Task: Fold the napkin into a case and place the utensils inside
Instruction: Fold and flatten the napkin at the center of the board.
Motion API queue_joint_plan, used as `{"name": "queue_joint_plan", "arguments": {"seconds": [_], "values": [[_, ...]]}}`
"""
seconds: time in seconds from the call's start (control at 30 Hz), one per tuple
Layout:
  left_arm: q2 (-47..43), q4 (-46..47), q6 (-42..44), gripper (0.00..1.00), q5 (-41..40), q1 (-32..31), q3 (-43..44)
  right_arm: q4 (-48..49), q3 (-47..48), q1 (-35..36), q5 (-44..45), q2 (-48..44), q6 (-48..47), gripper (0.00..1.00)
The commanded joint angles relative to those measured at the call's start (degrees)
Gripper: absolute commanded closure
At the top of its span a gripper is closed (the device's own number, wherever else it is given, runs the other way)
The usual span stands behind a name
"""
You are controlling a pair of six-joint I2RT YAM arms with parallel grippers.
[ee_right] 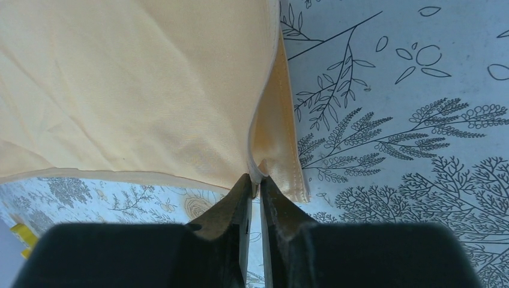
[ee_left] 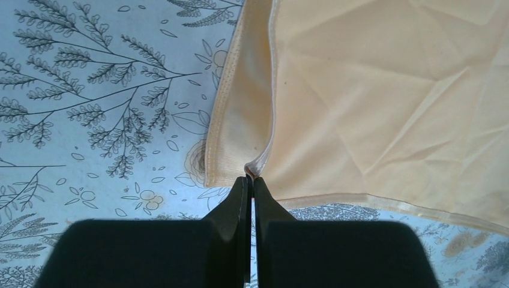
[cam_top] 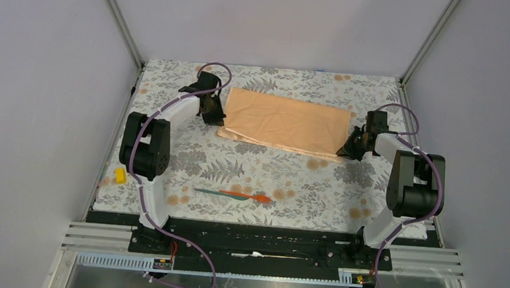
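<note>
The peach-orange napkin lies folded in two layers at the back middle of the table. My left gripper is at its near left corner, shut on the hem of the top layer, which rises slightly off the lower layer. At the near right corner my right gripper has its jaws a sliver apart, with the napkin's top edge pinched between the tips. The utensils, one teal-green and one orange-red, lie partly side by side on the tablecloth near the front, away from both grippers.
A grey floral tablecloth covers the table. A small yellow block sits at the left edge, also visible in the right wrist view. White walls and metal posts enclose the back and sides.
</note>
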Motion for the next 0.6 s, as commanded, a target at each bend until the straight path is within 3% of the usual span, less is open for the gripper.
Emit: {"name": "queue_joint_plan", "arguments": {"seconds": [0.0,0.57], "values": [[-2.39,-1.39,0.15,1.00,-2.62,0.38,-0.92,-0.52,0.38,0.84,1.25,0.00,-0.79,0.83],[0.64,-3.42,0.50,1.00,-4.12,0.51,-1.00,-0.17,0.42,1.36,0.82,1.14,-1.06,0.80]]}}
